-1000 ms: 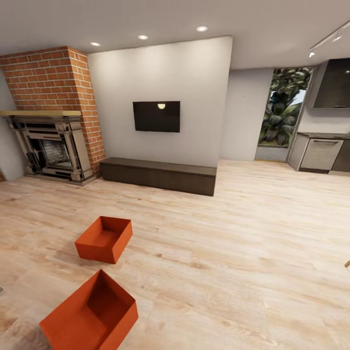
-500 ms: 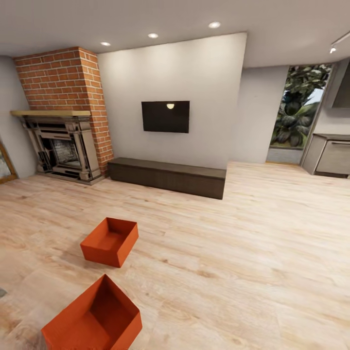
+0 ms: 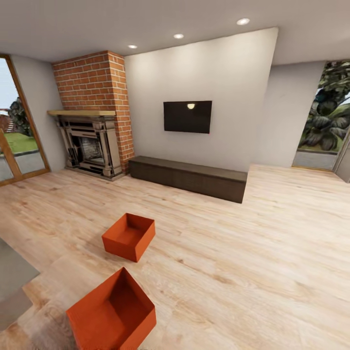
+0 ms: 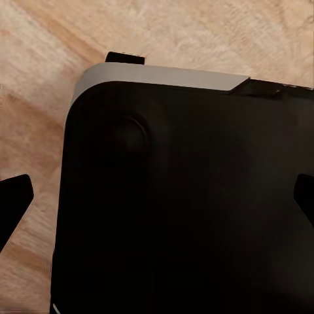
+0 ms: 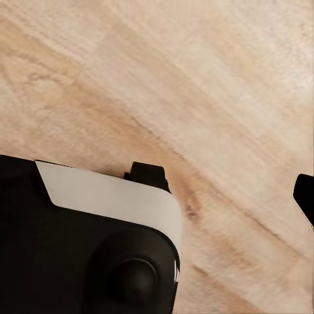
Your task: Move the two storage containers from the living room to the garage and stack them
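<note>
Two orange-red open-topped storage containers rest on the light wood plank flooring of the living room in the head view. The nearer container [image 3: 112,316] sits at the lower left; the farther container [image 3: 129,236] lies a short way behind it, apart from it. Both are empty. In the left wrist view my left gripper [image 4: 157,206] is open, one dark fingertip [image 4: 13,203] at each side edge, above the robot's black base [image 4: 183,196]. In the right wrist view my right gripper's fingertip [image 5: 306,196] shows at the edge over bare planks; nothing is held.
A red brick fireplace [image 3: 92,141] stands at the back left beside glazed patio doors [image 3: 17,141]. A wall-mounted TV [image 3: 187,116] hangs above a low dark cabinet [image 3: 189,177]. A grey surface [image 3: 14,277] juts in at the lower left. Open plank floor stretches to the right.
The whole head view has swung left: the patio doors came into sight and the kitchen units left the picture. The containers have not moved on the floor.
</note>
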`<state>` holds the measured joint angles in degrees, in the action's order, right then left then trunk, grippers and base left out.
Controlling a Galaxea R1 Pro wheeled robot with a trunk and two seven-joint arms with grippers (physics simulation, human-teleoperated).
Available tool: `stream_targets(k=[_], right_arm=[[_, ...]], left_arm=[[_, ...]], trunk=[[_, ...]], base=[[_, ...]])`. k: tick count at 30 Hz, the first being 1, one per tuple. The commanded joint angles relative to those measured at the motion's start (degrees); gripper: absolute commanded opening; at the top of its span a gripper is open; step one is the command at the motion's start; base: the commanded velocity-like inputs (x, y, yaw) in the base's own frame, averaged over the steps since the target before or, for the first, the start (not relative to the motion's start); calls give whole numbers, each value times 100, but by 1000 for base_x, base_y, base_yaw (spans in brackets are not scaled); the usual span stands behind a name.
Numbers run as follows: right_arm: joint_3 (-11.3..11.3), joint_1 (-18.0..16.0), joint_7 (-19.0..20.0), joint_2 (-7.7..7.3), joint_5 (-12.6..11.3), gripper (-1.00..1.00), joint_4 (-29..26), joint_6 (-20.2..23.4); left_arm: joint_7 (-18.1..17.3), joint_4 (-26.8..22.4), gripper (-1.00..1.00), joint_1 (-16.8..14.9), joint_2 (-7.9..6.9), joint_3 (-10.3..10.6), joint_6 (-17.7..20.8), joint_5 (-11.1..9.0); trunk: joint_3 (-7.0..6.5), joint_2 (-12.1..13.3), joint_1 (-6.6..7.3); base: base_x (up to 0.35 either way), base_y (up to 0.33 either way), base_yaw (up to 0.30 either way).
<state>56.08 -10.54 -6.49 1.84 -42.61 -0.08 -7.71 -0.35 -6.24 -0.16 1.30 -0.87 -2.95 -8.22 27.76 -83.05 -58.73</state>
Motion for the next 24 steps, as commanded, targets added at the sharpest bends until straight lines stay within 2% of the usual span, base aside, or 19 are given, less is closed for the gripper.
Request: stream_targets(k=[1, 15, 24], right_arm=[[47, -1, -19, 1, -46, 100, -1, -11], [47, -1, -19, 1, -46, 100, -1, -11], [68, -1, -19, 1, -37, 100, -1, 5]], left_arm=[[-2, 0, 100, -2, 1, -7, -13, -43], [0, 0, 100, -2, 1, -9, -13, -48], [0, 0, 100, -2, 1, -8, -13, -48]], trunk=[[5, -3, 0], [5, -3, 0], [5, -3, 0]], base=[[0, 0, 271], [0, -6, 266], [0, -235, 40]])
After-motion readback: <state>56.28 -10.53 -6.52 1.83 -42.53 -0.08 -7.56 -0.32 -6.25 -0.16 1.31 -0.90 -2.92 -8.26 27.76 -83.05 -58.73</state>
